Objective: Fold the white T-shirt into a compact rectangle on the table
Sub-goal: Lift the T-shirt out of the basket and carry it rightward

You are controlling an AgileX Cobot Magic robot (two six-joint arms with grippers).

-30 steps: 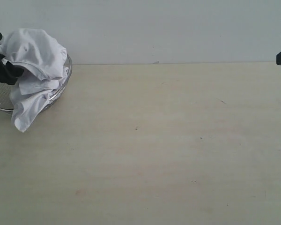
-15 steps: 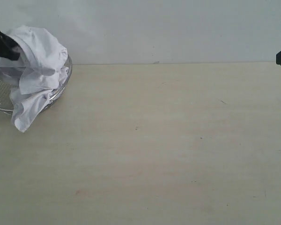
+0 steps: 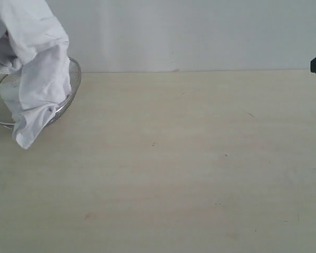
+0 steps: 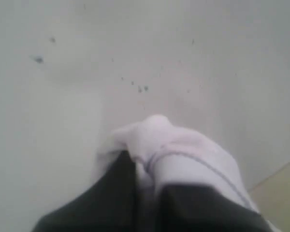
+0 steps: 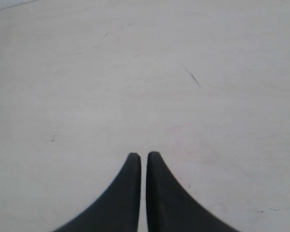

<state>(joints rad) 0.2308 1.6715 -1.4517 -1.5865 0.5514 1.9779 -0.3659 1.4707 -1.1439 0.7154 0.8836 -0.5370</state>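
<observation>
Crumpled white cotton T-shirt (image 3: 37,68) hangs in a bunch at the far left of the exterior view, long axis close to vertical. Its top runs out of frame and its narrow lower end points down, draped over the near rim of a round silver wire-mesh bowl (image 3: 73,79), with the tip reaching the pale beige wood-grain table (image 3: 189,158) just in front of the bowl. No lettering or tag is visible. The only thing in the bowl is shirt fabric passing through it, with bare mesh showing on its left side. Left gripper (image 4: 147,179) — dark fingers pinched tight on a fold of the white cloth in the blurry left wrist view. Right gripper (image 5: 143,162) — fingertips pressed together with nothing between them, above bare tabletop. It sits at the far right edge of the exterior view, well apart from the shirt.
</observation>
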